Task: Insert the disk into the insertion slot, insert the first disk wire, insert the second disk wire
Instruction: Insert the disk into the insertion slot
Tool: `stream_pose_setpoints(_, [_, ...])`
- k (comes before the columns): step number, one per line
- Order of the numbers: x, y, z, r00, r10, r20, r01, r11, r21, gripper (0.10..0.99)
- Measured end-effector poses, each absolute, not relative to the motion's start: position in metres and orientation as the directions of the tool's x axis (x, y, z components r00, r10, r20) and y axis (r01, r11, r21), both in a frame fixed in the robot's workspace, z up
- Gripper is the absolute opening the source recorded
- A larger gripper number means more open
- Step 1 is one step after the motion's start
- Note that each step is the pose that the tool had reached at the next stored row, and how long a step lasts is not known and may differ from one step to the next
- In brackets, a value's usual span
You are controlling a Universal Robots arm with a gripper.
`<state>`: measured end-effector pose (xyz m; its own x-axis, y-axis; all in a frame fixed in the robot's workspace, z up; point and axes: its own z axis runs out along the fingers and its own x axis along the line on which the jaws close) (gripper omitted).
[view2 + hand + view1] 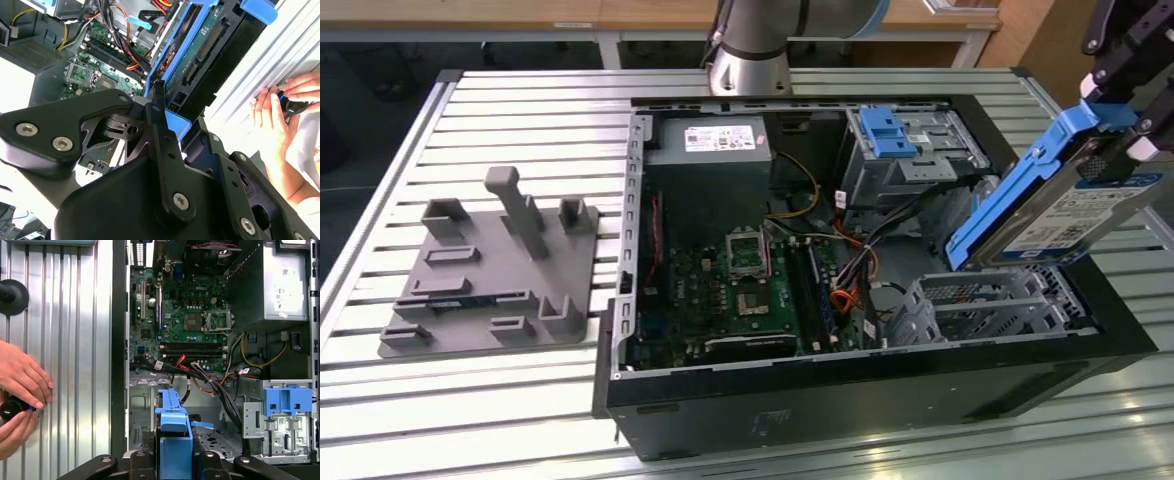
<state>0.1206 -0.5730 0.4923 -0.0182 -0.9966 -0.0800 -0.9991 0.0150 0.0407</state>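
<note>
One disk [1067, 205], silver with a white label and framed by its bright blue carrier, hangs tilted in the air at the exterior view's right. Its upper end is clamped in the gripper [1125, 120], whose black claw is closed tight on the carrier's handle end. Both wrist views show that grip close up: in the second wrist view the disk [210, 45] shows its dark underside, and in the first wrist view the blue frame [172, 430] sits between the gripper [175, 462] arms. The disk's lower end hovers just above the insertion slot [994, 305], the small silver perforated cage in the open computer case [854, 410], and is not yet inside it. Beside the slot, a bundle of black, red and orange wires [854, 265] runs loose across the case floor toward the green motherboard [747, 275]. Farther back stands the taller cage [914, 165] with a blue latch, and next to it the grey power supply [707, 140]. The case rests on a slatted metal table [520, 120], which also carries a grey fixture plate [487, 280] at the exterior view's left. In the first wrist view a person's hands [22, 385] lie on the table beside the case, holding a small black object [11, 407].
</note>
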Motion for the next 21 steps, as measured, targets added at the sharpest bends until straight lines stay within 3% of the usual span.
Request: stream_pose_setpoints(21, [0.121, -0.573, 0.480, -0.018, -0.997, -0.080, -0.999, 0.015, 0.041, 0.365])
